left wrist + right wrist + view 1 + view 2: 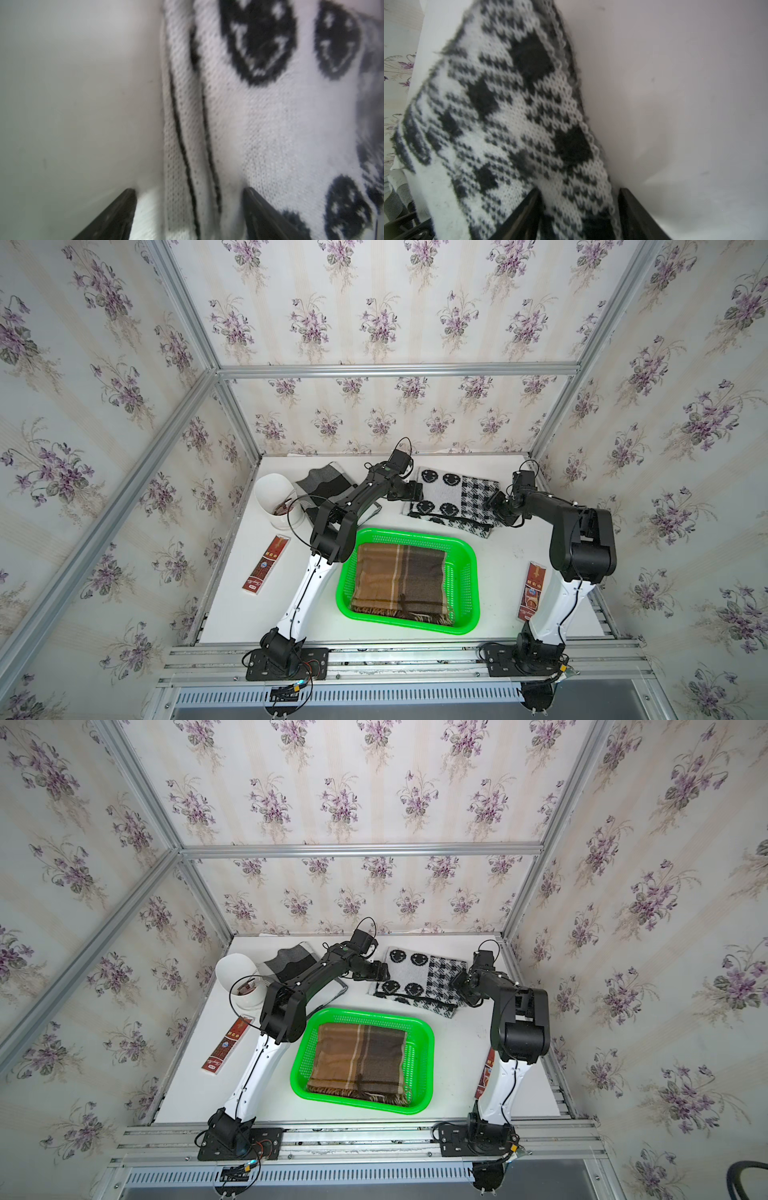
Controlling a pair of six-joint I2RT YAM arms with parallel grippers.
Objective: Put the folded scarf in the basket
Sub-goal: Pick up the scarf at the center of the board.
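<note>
A brown plaid scarf [399, 580] is already being carried by the basket [467, 585], lying flat inside it at the lower centre of both top views. A second, black-and-white scarf [451, 499] is lying folded on the surface [511, 572], just above the basket in the frame and outside it. Its two ends are being straddled: the smiley end by the left gripper [417, 492], the checked end by the right gripper [495, 506]. In each wrist view the fingers [116, 216] are being held apart, with the folded edge between them but not pinched, and the cloth is lying flat, unlifted. The task is being judged as partly done. One scarf is in place, while for the black-and-white one the clamping, lifting and lowering into the basket are yet to be done.
</note>
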